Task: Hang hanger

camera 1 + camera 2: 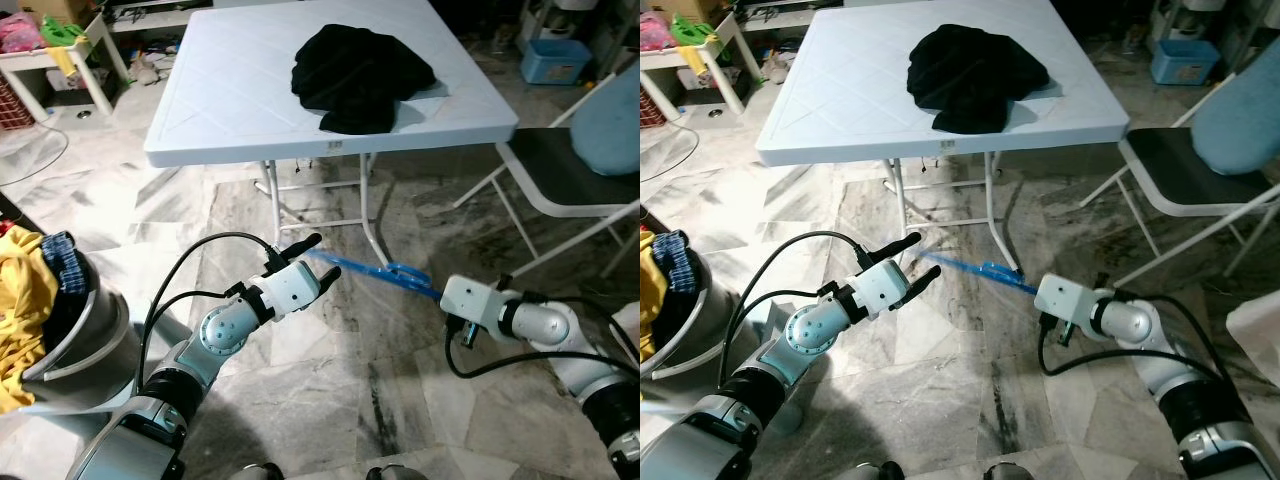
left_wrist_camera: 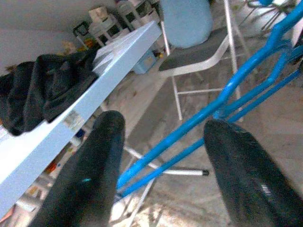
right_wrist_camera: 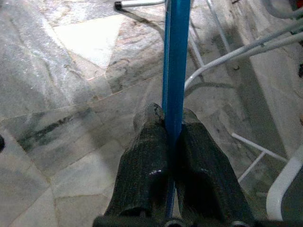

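A blue hanger [image 1: 365, 269] is held in the air above the marble floor, below the front edge of the white table [image 1: 230, 100]. My right gripper [image 3: 171, 118] is shut on one thin blue bar of it [image 3: 176, 56]. My left gripper [image 1: 322, 262] is open at the hanger's other end. In the left wrist view the blue bars [image 2: 227, 99] run between the two black fingers [image 2: 99, 165] without visible contact. A black garment [image 1: 360, 65] lies bunched on the tabletop.
A folding chair [image 1: 570, 170] with a light blue cushion [image 1: 610, 120] stands to the right. A grey laundry basket [image 1: 80, 330] with yellow and dark clothes sits at my left. The table's white metal legs [image 1: 372, 215] stand just behind the hanger.
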You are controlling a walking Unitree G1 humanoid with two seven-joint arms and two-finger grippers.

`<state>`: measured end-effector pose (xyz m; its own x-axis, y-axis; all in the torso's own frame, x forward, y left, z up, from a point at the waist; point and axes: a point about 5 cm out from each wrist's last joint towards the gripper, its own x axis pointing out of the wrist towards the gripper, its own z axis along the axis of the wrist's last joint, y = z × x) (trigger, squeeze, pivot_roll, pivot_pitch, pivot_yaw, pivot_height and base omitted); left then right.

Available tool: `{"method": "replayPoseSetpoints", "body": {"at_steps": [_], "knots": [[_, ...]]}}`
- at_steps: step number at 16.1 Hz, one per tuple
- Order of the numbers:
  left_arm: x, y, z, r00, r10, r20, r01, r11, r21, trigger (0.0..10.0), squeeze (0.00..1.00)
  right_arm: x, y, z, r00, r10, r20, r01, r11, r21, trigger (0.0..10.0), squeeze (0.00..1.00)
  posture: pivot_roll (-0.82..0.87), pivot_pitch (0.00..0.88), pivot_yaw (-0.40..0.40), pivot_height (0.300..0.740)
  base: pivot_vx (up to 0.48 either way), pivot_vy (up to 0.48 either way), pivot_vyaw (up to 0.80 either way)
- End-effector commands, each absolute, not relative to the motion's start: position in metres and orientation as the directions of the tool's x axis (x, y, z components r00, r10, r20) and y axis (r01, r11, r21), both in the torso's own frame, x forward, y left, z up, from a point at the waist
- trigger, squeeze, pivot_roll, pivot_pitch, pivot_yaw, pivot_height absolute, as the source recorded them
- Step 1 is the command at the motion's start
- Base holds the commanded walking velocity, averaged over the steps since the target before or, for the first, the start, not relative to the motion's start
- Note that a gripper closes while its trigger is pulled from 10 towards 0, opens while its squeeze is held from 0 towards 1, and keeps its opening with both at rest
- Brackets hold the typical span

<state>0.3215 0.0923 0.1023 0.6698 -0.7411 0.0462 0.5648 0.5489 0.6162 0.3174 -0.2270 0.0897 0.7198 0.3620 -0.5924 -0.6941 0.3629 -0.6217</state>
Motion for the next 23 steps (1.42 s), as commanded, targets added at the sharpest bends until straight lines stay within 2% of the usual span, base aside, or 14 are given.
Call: {"method": "replayPoseSetpoints", "body": {"at_steps": [1, 3, 5, 6, 8, 9, 10, 13, 14, 15, 17, 20, 21, 23], "knots": [[0.318, 0.093, 0.099, 0.652, -0.757, 0.032, 0.582, 0.528, 0.618, 10.0, 1.00, 0.319, -0.222, 0.091, 0.727, 0.375, -0.575, -0.686, 0.366, -0.629, 0.0, 0.00, -0.19, 0.105, 0.053, 0.740, 0.000, 0.000, 0.00], [0.317, 0.087, 0.097, 0.625, -0.781, 0.007, 0.616, 0.498, 0.610, 10.0, 1.00, 0.322, -0.218, 0.093, 0.742, 0.379, -0.552, -0.666, 0.331, -0.668, 0.0, 0.00, -0.18, 0.106, 0.052, 0.740, 0.000, 0.000, 0.00], [0.319, 0.090, 0.099, 0.665, -0.746, 0.034, 0.589, 0.551, 0.591, 10.0, 1.00, 0.327, -0.222, 0.095, 0.781, 0.338, -0.525, -0.624, 0.383, -0.681, 0.0, 0.00, -0.18, 0.105, 0.055, 0.740, 0.000, 0.000, 0.00], [0.321, 0.093, 0.099, 0.695, -0.717, 0.048, 0.571, 0.592, 0.568, 10.0, 1.00, 0.327, -0.224, 0.093, 0.799, 0.320, -0.510, -0.602, 0.429, -0.674, 0.0, 0.00, -0.19, 0.108, 0.056, 0.740, 0.000, 0.000, 0.00], [0.322, 0.103, 0.094, 0.806, -0.583, 0.100, 0.489, 0.752, 0.442, 10.0, 1.00, 0.323, -0.225, 0.087, 0.847, 0.282, -0.451, -0.520, 0.618, -0.590, 0.0, 0.00, -0.19, 0.112, 0.054, 0.740, 0.000, 0.000, 0.00], [0.322, 0.107, 0.091, 0.863, -0.489, 0.126, 0.425, 0.839, 0.338, 10.0, 1.00, 0.318, -0.223, 0.081, 0.881, 0.248, -0.402, -0.438, 0.749, -0.498, 2.4, 0.00, -0.19, 0.112, 0.046, 0.740, 0.000, 0.000, 0.00], [0.321, 0.111, 0.089, 0.900, -0.414, 0.135, 0.368, 0.889, 0.275, 10.0, 1.00, 0.311, -0.225, 0.073, 0.900, 0.197, -0.388, -0.358, 0.842, -0.403, 10.0, 0.00, -0.19, 0.109, 0.042, 0.740, 0.000, 0.000, 0.00], [0.318, 0.122, 0.077, 0.955, -0.283, 0.089, 0.259, 0.941, 0.216, 10.0, 1.00, 0.284, -0.232, 0.048, 0.916, 0.043, -0.398, -0.144, 0.963, -0.228, 10.0, 0.00, -0.19, 0.106, 0.044, 0.740, 0.000, 0.000, 0.00], [0.317, 0.127, 0.071, 0.964, -0.259, 0.056, 0.245, 0.952, 0.183, 10.0, 0.86, 0.274, -0.233, 0.041, 0.914, -0.007, -0.406, -0.074, 0.980, -0.183, 10.0, 0.00, -0.20, 0.106, 0.045, 0.740, 0.000, 0.000, 0.00], [0.315, 0.129, 0.068, 0.963, -0.266, 0.035, 0.256, 0.949, 0.185, 10.0, 0.00, 0.267, -0.231, 0.038, 0.919, -0.061, -0.390, -0.004, 0.987, -0.163, 10.0, 0.00, -0.22, 0.111, 0.049, 0.740, 0.000, 0.000, 0.00], [0.315, 0.130, 0.067, 0.961, -0.275, 0.019, 0.266, 0.945, 0.191, 10.0, 0.00, 0.260, -0.228, 0.039, 0.932, -0.119, -0.342, 0.074, 0.987, -0.142, 10.0, 0.00, -0.23, 0.113, 0.053, 0.740, 0.000, 0.000, 0.00], [0.320, 0.127, 0.071, 0.960, -0.279, 0.009, 0.274, 0.949, 0.155, 10.0, 0.00, 0.253, -0.216, 0.047, 0.948, -0.124, -0.293, 0.135, 0.991, 0.018, 10.0, 0.00, -0.24, 0.107, 0.057, 0.740, 0.000, 0.000, 0.00], [0.322, 0.124, 0.073, 0.958, -0.287, 0.002, 0.284, 0.950, 0.128, 10.0, 0.00, 0.252, -0.215, 0.053, 0.943, -0.197, -0.270, 0.194, 0.980, -0.036, 10.0, 0.00, -0.25, 0.106, 0.058, 0.740, 0.000, 0.000, 0.00], [0.322, 0.117, 0.072, 0.947, -0.319, -0.016, 0.319, 0.943, 0.097, 10.0, 0.00, 0.251, -0.212, 0.054, 0.938, -0.222, -0.268, 0.238, 0.971, 0.030, 10.0, 0.00, -0.25, 0.103, 0.062, 0.740, 0.000, 0.000, 0.00]]}}
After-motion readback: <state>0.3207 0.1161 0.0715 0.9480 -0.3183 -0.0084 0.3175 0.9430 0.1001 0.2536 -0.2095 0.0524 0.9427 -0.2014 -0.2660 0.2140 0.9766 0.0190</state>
